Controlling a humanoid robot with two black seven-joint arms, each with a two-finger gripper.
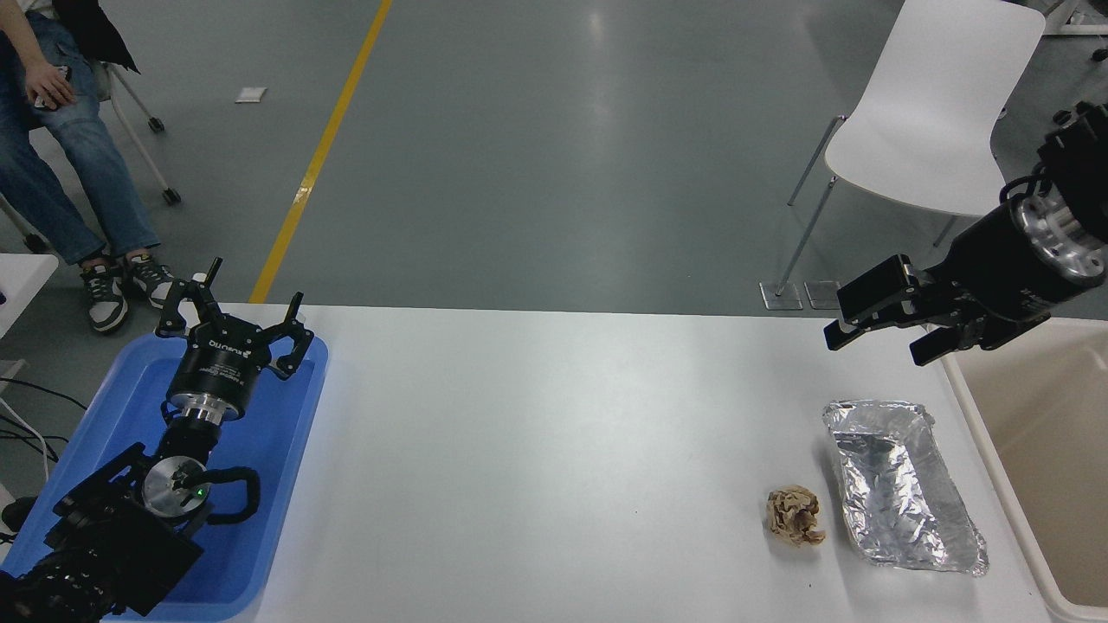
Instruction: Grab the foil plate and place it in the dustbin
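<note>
The foil plate is a shiny crinkled silver tray lying flat on the white table at the right, near the table's right edge. The dustbin, a large beige bin with a thick rim, stands just right of it, partly cut off by the picture's edge. My right gripper is open and empty, raised above the table's far right, beyond the foil plate and apart from it. My left gripper is parked open over the blue tray at the lower left.
A small brown crumpled paper ball lies just left of the foil plate. A shallow blue tray sits at the table's left end. A white chair stands beyond the table at the right. A seated person is at the far left.
</note>
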